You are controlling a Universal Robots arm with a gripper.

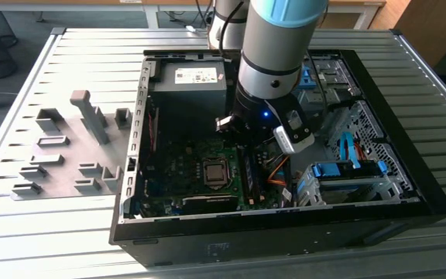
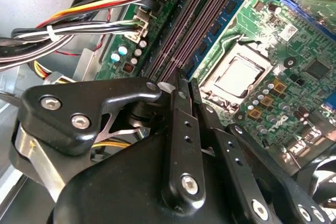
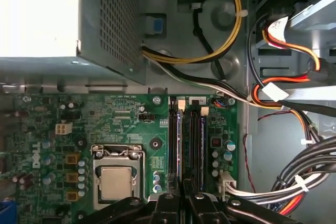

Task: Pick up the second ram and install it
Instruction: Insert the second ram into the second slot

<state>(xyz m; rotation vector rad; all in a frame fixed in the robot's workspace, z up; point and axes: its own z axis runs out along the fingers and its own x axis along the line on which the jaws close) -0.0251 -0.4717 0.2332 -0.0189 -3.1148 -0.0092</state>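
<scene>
My gripper (image 1: pixel 245 146) reaches down inside the open computer case (image 1: pixel 409 200), over the black memory slots of the motherboard (image 3: pixel 105 116). In both wrist views its two black fingers (image 2: pixel 178 129) stand almost together. The second ram (image 3: pixel 182 140) is a thin blue-green stick standing on edge in a slot. Its top edge (image 2: pixel 192 31) runs straight into the narrow gap between the fingertips. The gripper (image 3: pixel 185 184) is shut on it around the stick's middle. A second stick (image 3: pixel 202 135) sits in a slot beside it.
The processor socket (image 3: pixel 115 182) lies close beside the slots, and the power supply (image 1: pixel 192 81) sits behind. Cable bundles (image 3: pixel 310 166) and blue drive brackets (image 1: pixel 347 171) crowd the other side. A grey holder plate with blocks (image 1: pixel 60 157) lies outside the case at the exterior view's left.
</scene>
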